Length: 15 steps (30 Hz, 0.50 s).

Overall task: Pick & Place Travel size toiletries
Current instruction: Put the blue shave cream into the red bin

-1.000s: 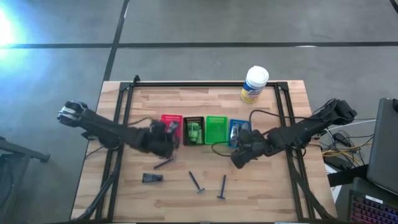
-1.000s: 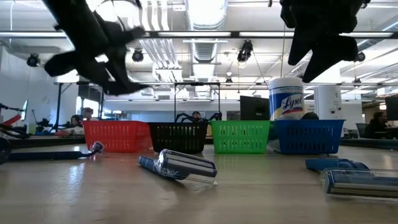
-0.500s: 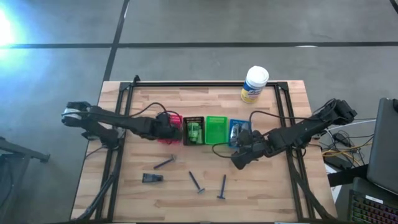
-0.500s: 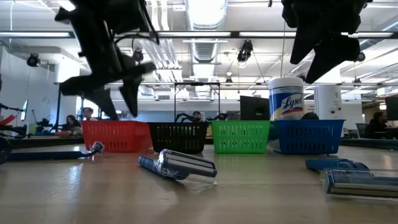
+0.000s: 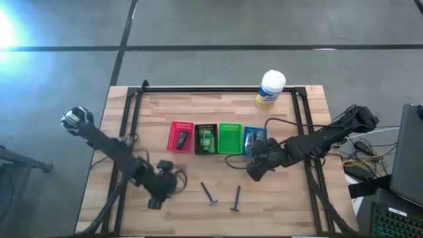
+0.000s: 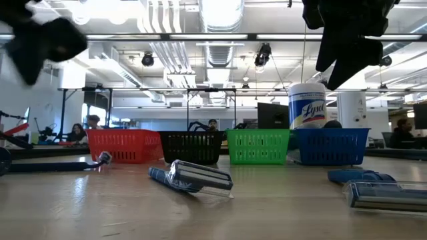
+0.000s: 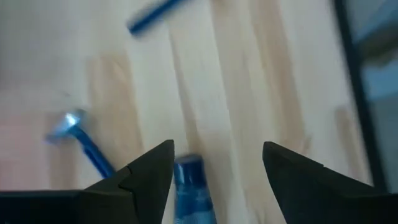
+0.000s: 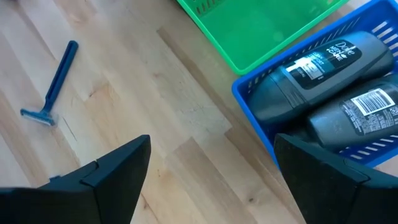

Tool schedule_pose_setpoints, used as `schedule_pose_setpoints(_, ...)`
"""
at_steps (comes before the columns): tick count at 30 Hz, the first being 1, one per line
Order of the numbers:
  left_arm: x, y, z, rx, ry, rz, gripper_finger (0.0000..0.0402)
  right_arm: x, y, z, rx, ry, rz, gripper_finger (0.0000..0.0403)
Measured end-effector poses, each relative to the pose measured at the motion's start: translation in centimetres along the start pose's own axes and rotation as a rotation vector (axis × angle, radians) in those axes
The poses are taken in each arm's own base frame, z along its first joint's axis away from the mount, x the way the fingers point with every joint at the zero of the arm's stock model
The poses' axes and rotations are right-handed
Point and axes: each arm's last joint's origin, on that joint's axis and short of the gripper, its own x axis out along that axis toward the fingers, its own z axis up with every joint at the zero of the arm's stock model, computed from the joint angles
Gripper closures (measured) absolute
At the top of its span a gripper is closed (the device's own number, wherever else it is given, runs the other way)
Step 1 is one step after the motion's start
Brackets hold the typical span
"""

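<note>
My left gripper point(image 5: 160, 192) point(image 7: 217, 168) hangs open over the near left part of the table. Below it lies a small dark-blue tube point(image 7: 189, 186), close to one finger and apart from it. A blue razor point(image 7: 81, 137) lies flat beside it. Two more razors point(image 5: 210, 193) point(image 5: 236, 198) rest on the wood nearer the middle. My right gripper point(image 5: 253, 173) point(image 8: 211, 162) hovers open just in front of the blue tray point(image 5: 252, 139), which holds two grey bottles point(image 8: 323, 62) lying side by side. Green packets point(image 5: 207, 140) sit in the black tray, and a dark item point(image 5: 184, 137) lies in the red tray.
Red point(image 5: 182, 137), black point(image 5: 206, 139), green point(image 5: 230, 137) and blue trays stand in a row mid-table. A white canister with a yellow label point(image 5: 269, 89) stands at the far edge. A black frame point(image 5: 132, 112) runs along the table's left, far and right sides.
My left gripper went up to the red tray and opened over it. It then swung back toward the table's near edge, above the small tube. A dark item now lies in the red tray. My right gripper has kept its place.
</note>
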Motion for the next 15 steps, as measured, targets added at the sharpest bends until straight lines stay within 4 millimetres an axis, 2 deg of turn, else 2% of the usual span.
schedule_pose_setpoints(4, 3.3, -1.7, -1.0, 0.035, 0.088, 0.027, 0.0152, 0.0, 0.0, 0.0, 0.004, 0.002, 0.0, 0.0057)
schedule_pose_setpoints(8, 6.3, -1.8, -1.5, -0.021, 0.163, 0.09, 0.0152, 0.1, 0.0, 0.0, 0.009, 0.002, -0.002, 0.0048)
schedule_pose_setpoints(11, 7.1, -1.7, -1.6, -0.111, 0.185, 0.123, 0.0152, 0.1, 0.0, 0.0, 0.023, 0.002, -0.002, 0.0044)
schedule_pose_setpoints(15, 6.7, -1.9, -1.1, -0.158, 0.15, 0.123, 0.0152, 0.1, -0.1, 0.0, 0.034, 0.004, -0.005, 0.0044)
